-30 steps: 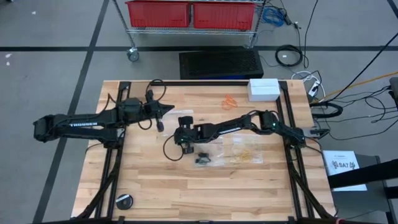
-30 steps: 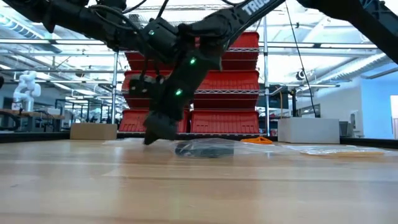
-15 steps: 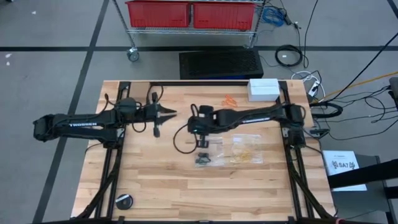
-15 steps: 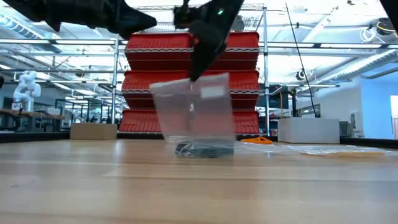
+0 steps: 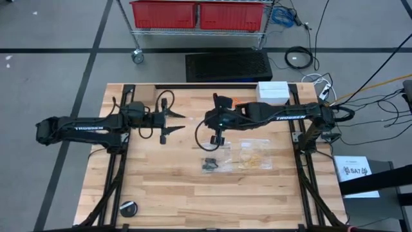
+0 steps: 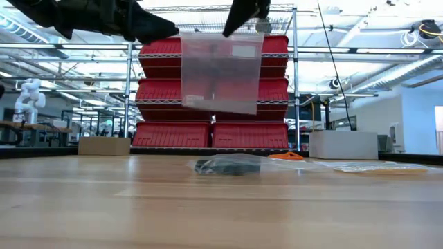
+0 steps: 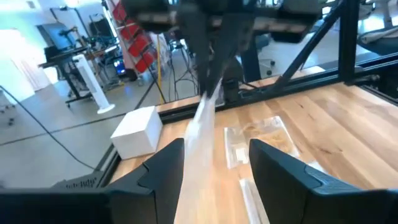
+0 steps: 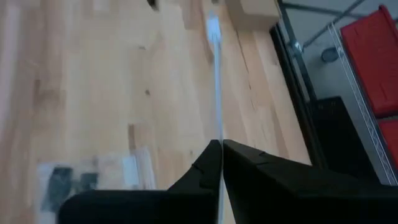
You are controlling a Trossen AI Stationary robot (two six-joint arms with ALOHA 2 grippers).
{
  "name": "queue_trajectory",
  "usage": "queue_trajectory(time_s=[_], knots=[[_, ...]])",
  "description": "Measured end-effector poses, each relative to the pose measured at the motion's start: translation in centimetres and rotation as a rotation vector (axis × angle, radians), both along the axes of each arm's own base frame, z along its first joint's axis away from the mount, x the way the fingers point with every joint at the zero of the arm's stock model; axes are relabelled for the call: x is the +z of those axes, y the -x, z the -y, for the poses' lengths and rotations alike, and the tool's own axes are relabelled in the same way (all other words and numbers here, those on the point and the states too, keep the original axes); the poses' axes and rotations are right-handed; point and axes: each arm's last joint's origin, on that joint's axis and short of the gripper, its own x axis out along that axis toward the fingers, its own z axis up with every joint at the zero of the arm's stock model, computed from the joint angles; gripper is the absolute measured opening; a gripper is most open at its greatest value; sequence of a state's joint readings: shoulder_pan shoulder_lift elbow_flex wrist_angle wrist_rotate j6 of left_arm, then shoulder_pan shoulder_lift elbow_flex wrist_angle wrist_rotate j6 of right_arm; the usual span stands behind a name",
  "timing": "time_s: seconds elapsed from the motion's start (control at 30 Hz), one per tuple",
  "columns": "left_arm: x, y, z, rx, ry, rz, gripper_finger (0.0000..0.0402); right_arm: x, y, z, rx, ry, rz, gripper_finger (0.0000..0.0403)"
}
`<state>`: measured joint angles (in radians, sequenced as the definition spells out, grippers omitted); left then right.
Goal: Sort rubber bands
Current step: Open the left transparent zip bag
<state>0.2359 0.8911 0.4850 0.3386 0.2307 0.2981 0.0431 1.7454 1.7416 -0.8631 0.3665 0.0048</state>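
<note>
**Right tool holds empty bag aloft, left tool open beside it**

Right tool (image 5: 217,138) is pinched shut on the top edge of a clear, flat, empty plastic bag (image 6: 220,72), which hangs well above the light wooden slat worktop (image 5: 161,187); left tool (image 5: 178,122) sits at similar height just beside it, fingers spread wide, nothing in them.

Task items: black rubber bands (image 5: 210,165) lie in a clear bag on the worktop below the right tool; pale yellow-tan rubber bands (image 5: 255,156) in another clear bag just beside that one; loose orange rubber bands (image 5: 238,104) at the far edge near a white rectangular box (image 5: 273,92).

Step in hand, my read: left tool takes the opposite lip of the hanging bag so the mouth can be pulled open. To do it well: approach with the fingers straddling one film layer only, not both; close near the top seam where the film is stiffest; keep the right tool level so the bag doesn't swing.

View differences:
- low view shows the bag face-on, clear of the worktop; high view barely shows it, since it hangs edge-on;
- left wrist view lines the bag edge up between its own fingers (image 7: 165,168), so alignment looks about right;
- right wrist view confirms the pinch on the film edge, fingertips (image 8: 211,155) together;
- only the high and low views show all three band groups at once.
</note>
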Motion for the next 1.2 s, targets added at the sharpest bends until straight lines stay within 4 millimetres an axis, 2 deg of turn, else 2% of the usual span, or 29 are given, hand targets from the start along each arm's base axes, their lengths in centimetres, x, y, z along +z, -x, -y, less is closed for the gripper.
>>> queue_trajectory(time_s=[0.23,0.5,0.67,0.93,1.2], knots=[[0.2,-0.3,-0.3,0.072,-0.008,0.034,0.0190,0.1,0.0,-1.1,0.035,0.004,0.006,0.0000],[0.1,-0.3,-0.1,0.030,-0.004,0.024,0.0180,0.3,-0.1,-1.6,0.057,0.012,0.026,0.0000],[0.1,-0.3,-0.1,0.030,-0.004,0.025,0.0135,0.3,-0.1,-1.6,0.059,0.015,0.024,0.0000],[0.2,-0.3,0.0,-0.006,-0.055,0.033,0.0011,0.3,-0.1,-1.6,0.062,0.017,0.021,0.0000],[0.2,-0.3,0.2,-0.074,-0.062,0.041,0.0004,0.2,0.0,-1.6,0.072,0.023,0.012,0.0000]])
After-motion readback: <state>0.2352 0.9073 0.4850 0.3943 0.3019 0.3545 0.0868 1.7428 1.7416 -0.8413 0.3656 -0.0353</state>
